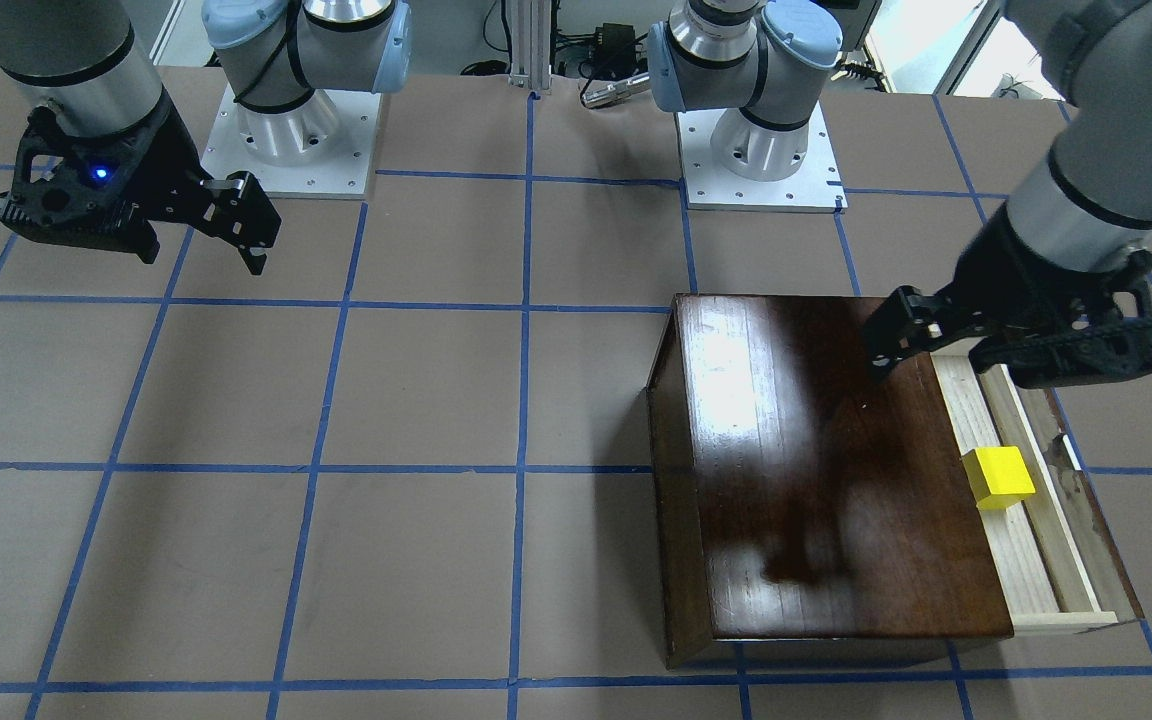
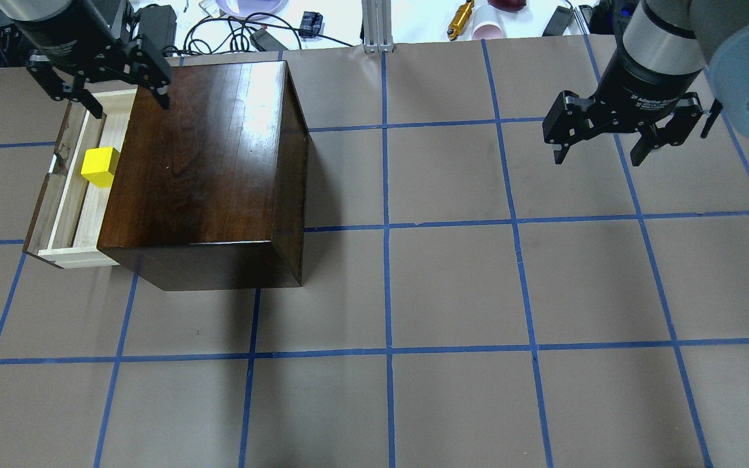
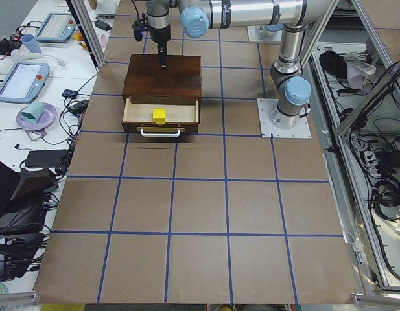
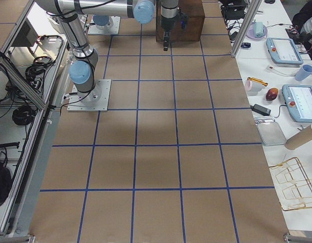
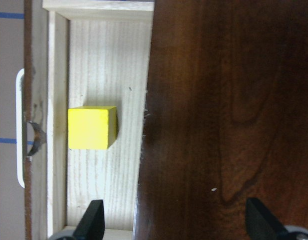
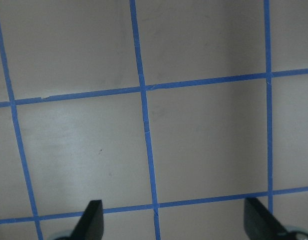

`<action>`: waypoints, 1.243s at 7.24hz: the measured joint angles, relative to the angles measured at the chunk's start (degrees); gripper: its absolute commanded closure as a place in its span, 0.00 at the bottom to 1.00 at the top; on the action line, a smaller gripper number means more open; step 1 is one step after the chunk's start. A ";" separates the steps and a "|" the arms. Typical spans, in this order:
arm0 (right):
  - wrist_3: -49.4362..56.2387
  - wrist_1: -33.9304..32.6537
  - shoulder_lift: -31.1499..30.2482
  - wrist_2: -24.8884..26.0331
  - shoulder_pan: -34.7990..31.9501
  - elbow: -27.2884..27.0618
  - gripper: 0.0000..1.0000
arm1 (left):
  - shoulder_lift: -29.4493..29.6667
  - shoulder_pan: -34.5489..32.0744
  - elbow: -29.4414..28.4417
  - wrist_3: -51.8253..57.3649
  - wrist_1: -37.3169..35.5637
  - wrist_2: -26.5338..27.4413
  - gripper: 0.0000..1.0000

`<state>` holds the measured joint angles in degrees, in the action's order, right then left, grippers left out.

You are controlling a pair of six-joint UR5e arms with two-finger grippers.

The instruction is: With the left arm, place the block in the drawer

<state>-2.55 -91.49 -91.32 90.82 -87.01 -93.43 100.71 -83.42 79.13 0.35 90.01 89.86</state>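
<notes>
The yellow block (image 2: pixel 100 166) lies on the floor of the open drawer (image 2: pixel 72 214), near its middle; it also shows in the left wrist view (image 5: pixel 91 127) and the front view (image 1: pixel 998 475). The drawer is pulled out of the dark brown box (image 2: pixel 205 156). My left gripper (image 2: pixel 131 104) is open and empty. It hangs above the far end of the drawer and the box's edge, apart from the block. In the left wrist view (image 5: pixel 174 222) its fingertips straddle that edge. My right gripper (image 2: pixel 599 153) is open and empty over bare table, far to the right.
The brown table bears a blue tape grid (image 2: pixel 385 227). Both arm bases (image 1: pixel 291 130) stand at the robot's side. Cables and small items (image 2: pixel 231 29) lie beyond the far edge. The drawer's pale handle (image 5: pixel 20 130) sticks out from its front panel.
</notes>
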 measured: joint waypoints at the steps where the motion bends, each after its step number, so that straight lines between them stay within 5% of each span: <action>1: 0.00 0.00 0.00 -0.02 0.00 0.00 0.00 | -0.46 -2.51 0.84 -2.07 0.31 -0.03 0.00; 5: 0.00 0.00 0.00 0.05 0.00 0.00 0.00 | -5.01 -4.64 8.01 -3.20 0.41 -0.09 0.00; 9: 0.00 0.00 0.00 0.06 0.03 -0.01 0.00 | -6.88 -4.65 9.11 -3.00 0.29 -0.05 0.00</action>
<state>-2.55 -91.49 -91.32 90.88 -86.98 -93.44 93.83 -88.07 88.24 -2.65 90.31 89.81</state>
